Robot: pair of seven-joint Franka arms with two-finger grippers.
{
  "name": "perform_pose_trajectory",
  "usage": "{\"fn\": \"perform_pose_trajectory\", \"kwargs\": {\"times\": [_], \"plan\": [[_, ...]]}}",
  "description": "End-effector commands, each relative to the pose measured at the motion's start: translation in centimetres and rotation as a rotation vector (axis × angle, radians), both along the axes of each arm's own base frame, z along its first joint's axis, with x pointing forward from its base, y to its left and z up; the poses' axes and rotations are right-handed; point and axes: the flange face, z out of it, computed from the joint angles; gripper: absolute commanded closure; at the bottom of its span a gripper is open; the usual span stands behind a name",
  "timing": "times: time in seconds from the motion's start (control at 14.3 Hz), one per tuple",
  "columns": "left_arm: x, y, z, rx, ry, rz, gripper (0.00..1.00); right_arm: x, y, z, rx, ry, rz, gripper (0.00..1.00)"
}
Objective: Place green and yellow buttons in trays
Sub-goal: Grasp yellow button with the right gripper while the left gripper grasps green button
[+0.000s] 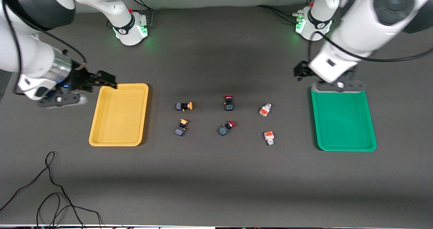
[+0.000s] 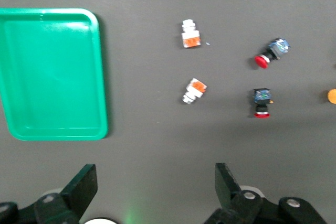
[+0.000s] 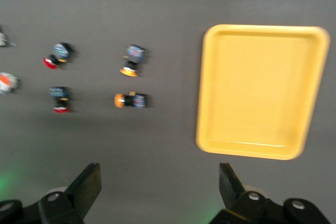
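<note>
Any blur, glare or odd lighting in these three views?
Front view: sharp on the table, soft shadow bands, green base lights glowing, right hand by the yellow tray. Right wrist view: smeared, the yellow-capped buttons are streaky. Left wrist view: crisp; left hand open, mild sheen on the green tray.

No legible text, labels, brand names, numbers or signs in any view. A small dark mark sits on the collar of each arm base, too small to read. The buttons carry no readable print; bluish patches on their bodies cannot be made out as lettering. The yellow tray and green tray show plain surfaces with no markings.
</note>
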Motion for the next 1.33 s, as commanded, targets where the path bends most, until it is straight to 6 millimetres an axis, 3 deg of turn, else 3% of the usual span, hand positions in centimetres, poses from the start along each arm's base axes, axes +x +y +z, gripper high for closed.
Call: {"fn": "perform_pose_trajectory", "kwargs": {"times": [0.0,0.07,0.21,0.42,0.56,0.77,0.98,1.26], "plan": [[-1.3,-3.9,-1.4,-0.016,-0.022,0.016,0.00,0.7,5.4,-0.6,0.019,-0.003,-0.076,0.00],[-1.3,-5.0,-2.9,-0.026,-0.032,0.009,0.00,1.1,7.0,-1.8,0.014,-0.001,-0.093,0.00],[-1.4,-6.3,-7.6,-0.032,-0.033,0.010,0.00,2.1,9.4,-5.6,0.002,0.004,-0.080,0.00],[-1.8,-6.9,-14.1,-0.038,-0.046,0.007,0.00,3.8,9.9,-11.5,-0.018,0.024,-0.098,0.00],[-1.1,-6.9,-18.0,-0.032,-0.036,0.003,0.00,3.7,9.6,-15.6,-0.022,0.007,-0.122,0.00],[0.0,-7.2,-24.0,-0.024,-0.008,-0.019,0.00,2.0,8.7,-21.0,-0.033,-0.011,-0.148,0.00],[0.2,-7.3,-30.0,0.000,0.030,-0.055,0.00,-1.0,10.2,-25.7,-0.051,-0.019,-0.124,0.00],[-0.8,-7.8,-34.8,0.019,0.059,-0.124,0.00,-3.6,12.4,-29.4,-0.084,0.010,-0.159,0.00]]}}
